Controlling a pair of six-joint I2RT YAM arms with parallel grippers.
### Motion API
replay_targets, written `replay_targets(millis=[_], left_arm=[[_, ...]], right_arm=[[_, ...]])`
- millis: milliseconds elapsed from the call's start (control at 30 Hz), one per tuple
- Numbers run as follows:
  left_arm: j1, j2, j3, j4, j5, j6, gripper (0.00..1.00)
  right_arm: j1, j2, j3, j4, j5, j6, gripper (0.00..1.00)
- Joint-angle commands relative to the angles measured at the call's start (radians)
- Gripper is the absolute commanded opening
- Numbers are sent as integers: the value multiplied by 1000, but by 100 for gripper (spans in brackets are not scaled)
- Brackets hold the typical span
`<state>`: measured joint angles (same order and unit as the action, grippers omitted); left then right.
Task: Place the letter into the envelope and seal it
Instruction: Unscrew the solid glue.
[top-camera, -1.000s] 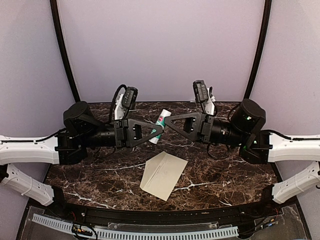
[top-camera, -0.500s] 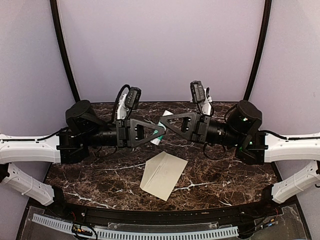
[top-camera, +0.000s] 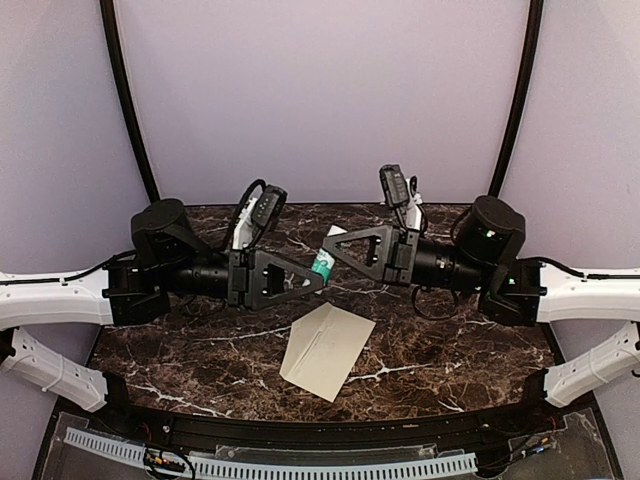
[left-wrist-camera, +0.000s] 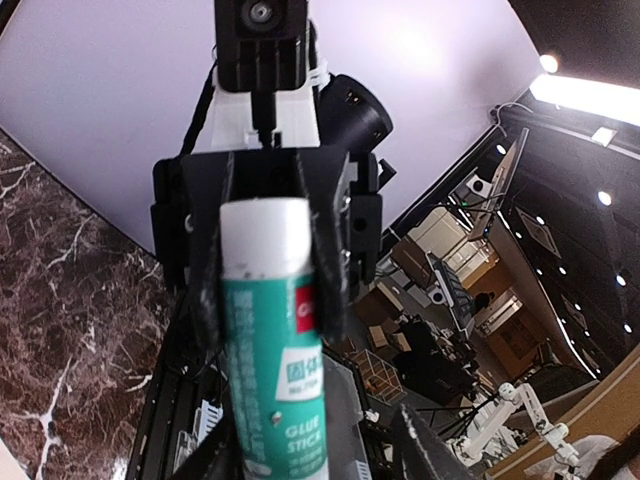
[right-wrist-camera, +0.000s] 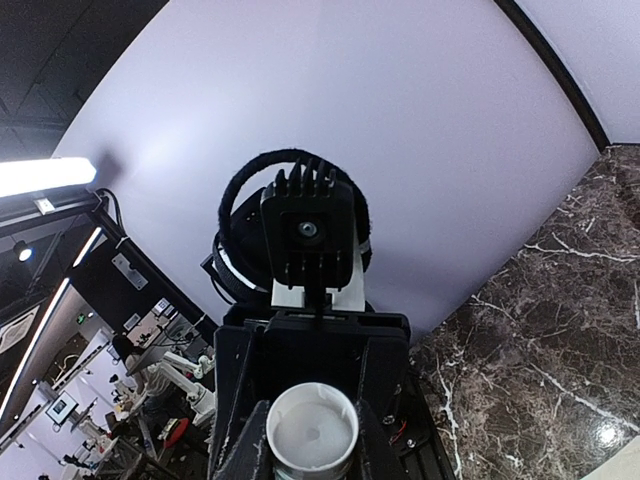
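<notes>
The cream-beige envelope (top-camera: 327, 350) lies flat and tilted on the dark marble table (top-camera: 450, 350), in front of both grippers. The letter is out of view. Above the table a green-and-white glue stick (top-camera: 321, 264) hangs between the two grippers. My right gripper (top-camera: 328, 250) is shut on it; in the right wrist view its white round end (right-wrist-camera: 311, 428) sits between the fingers (right-wrist-camera: 378, 440). My left gripper (top-camera: 314, 284) is open at the stick's lower end. In the left wrist view the glue stick (left-wrist-camera: 270, 360) runs between its spread fingers (left-wrist-camera: 428, 450), with a gap on the right.
Two black curved poles (top-camera: 130, 130) rise at the back corners against a pale wall. A white slotted cable rail (top-camera: 300, 465) runs along the near edge. Both arms meet over the table's back half, above and behind the envelope.
The right gripper shut on the glue stick, and the left gripper opened and dropped slightly. The stick stays with the right gripper. The envelope has not moved.
</notes>
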<state>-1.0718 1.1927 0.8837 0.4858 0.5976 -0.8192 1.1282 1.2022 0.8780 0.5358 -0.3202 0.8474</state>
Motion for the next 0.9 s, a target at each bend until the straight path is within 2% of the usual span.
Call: replay_targets(millis=[0, 233, 433, 533, 700, 867], left_arm=[[-4, -31, 2, -40, 35, 22, 46], [-4, -15, 11, -39, 54, 20, 44], [-4, 9, 21, -14, 80, 7, 37], [-4, 15, 20, -11, 90, 7, 29], [-4, 18, 14, -8, 94, 4, 24], [-4, 20, 11, -5, 86, 7, 12]], right_arm=[[6, -46, 37, -36, 22, -27, 8], [4, -65, 37, -53, 18, -35, 8], [5, -67, 37, -67, 10, -38, 8], [5, -69, 36, -66, 9, -38, 8], [5, -67, 38, -71, 12, -39, 8], [5, -60, 39, -82, 17, -42, 7]])
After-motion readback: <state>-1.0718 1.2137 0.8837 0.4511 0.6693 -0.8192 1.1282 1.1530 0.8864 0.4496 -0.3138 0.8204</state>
